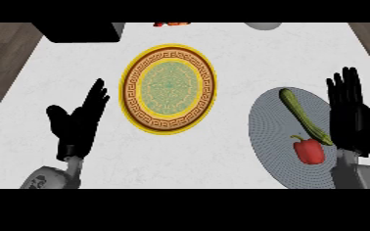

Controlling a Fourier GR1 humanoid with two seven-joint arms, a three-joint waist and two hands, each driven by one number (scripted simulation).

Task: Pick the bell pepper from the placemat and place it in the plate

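Observation:
A red bell pepper [309, 150] lies on the round grey placemat [271, 132] at the right, next to a long green cucumber [303, 115]. The yellow plate [168, 88] with a brown patterned ring and green centre sits mid-counter, with nothing on it. My right hand [350, 112] is open with fingers straight, just right of the cucumber and pepper, over the placemat's right edge and touching neither as far as I can see. My left hand [78, 120] rests open at the lower left, left of the plate.
A black box [80, 31] stands at the back left corner. A small red-orange object [172, 24] and a grey bowl-like shape [263, 25] show at the counter's far edge. Wooden floor borders both sides of the white counter.

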